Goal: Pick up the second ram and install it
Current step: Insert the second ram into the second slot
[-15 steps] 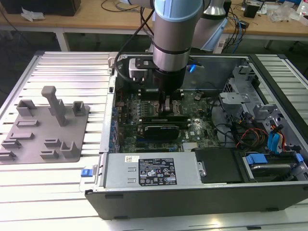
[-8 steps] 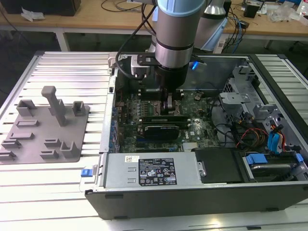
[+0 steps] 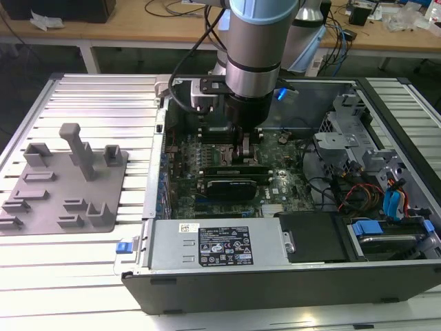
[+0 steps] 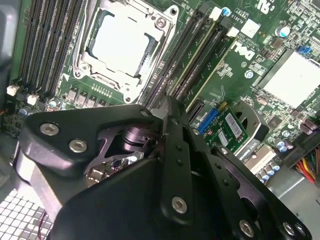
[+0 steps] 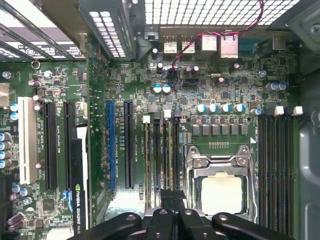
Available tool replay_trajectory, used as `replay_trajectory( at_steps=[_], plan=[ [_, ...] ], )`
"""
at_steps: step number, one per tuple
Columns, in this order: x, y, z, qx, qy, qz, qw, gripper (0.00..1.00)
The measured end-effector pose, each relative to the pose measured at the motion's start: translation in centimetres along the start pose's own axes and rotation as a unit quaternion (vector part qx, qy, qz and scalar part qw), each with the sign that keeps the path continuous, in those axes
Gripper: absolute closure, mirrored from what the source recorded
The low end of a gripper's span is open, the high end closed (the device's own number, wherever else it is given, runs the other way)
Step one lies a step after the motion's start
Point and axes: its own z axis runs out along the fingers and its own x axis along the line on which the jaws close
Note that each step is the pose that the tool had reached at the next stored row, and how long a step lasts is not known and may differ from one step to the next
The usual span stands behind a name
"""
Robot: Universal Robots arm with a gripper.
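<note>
In the exterior view, the arm is reaching down into the open computer case (image 3: pixel 386 207) at the centre of the frame, with the gripper (image 3: pixel 243 153) sitting low over the motherboard (image 3: pixel 289 181) just above the black expansion card (image 3: pixel 231 186). In the second wrist view, the second ram (image 4: pixel 202 52) appears to be standing in a slot beside the processor socket (image 4: pixel 122 42), and whether the fingers (image 4: pixel 172 150) are pinching it or pressed together I cannot tell. The grey fixture block (image 3: pixel 65 183) is lying at the exterior view's left.
</note>
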Motion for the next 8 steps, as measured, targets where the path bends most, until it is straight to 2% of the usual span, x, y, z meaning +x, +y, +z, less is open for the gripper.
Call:
replay_trajectory(
  at_steps=[8],
  plan=[
    [-0.19,-0.33,0.01,-0.0004,-0.0001,0.0,1.0,0.92]
  ],
)
